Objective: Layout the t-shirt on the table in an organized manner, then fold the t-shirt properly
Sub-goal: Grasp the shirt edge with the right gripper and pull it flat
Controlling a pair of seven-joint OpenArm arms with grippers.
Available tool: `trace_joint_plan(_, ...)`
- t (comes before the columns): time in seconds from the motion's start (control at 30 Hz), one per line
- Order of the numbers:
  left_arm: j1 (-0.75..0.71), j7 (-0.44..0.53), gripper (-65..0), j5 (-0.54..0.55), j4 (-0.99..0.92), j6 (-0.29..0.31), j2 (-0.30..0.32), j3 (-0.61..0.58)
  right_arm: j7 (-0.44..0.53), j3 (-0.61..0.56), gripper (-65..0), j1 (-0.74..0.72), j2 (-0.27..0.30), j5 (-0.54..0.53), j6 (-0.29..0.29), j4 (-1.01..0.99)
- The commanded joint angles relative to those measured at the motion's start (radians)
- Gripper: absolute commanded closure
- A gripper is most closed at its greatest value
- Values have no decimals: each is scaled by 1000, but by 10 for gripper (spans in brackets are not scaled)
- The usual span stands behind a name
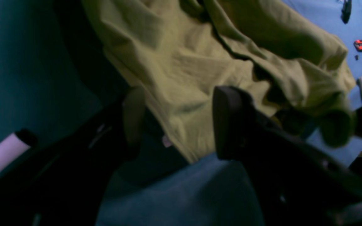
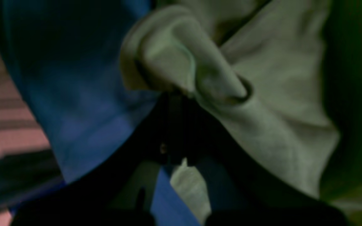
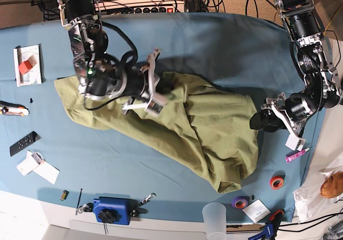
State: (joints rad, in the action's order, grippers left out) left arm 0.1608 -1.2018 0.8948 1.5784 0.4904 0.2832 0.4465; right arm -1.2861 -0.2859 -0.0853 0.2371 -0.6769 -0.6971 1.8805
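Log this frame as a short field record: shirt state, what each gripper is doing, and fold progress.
shirt: olive-green wrinkled cotton t-shirt, bunched diagonally, not flat
surface: blue-teal cloth-covered table
right gripper: over the shirt's upper part, a fabric fold bunched at its jaws; shut on cloth
left gripper: at the shirt's edge, fingers apart beside the fabric in the left wrist view
fold progress: layout unfinished, no fold made

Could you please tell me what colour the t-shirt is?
The t-shirt is plain olive green, with no pattern; the base view shows it best.
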Motion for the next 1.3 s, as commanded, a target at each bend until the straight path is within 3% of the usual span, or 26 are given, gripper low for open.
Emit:
trace_joint_plan(0.0,19,24,-346,25,18,2,13,3,22,34,0,-17,-7,-27,-1,18)
trace_joint_plan(0.2,19,24,-346,25,18,2,13,3,33,222,0,-17,-10,-37,-1,18)
trace_joint_plan(0.47,19,24,-346,25,18,2,13,3,129,464,0,-62,-9,10,-1,-3)
trace_joint_plan(0.77,19,21,-346,24,18,2,12,3,195,468,0,-305,16,116,-1,-319)
trace_joint_plan(1.13,19,20,-346,25,18,2,10,3,424,469,0,-596,44,415,-1,-774)
trace_joint_plan(1.27,19,21,-346,25,18,2,10,3,513,469,0,-645,79,525,87,-848)
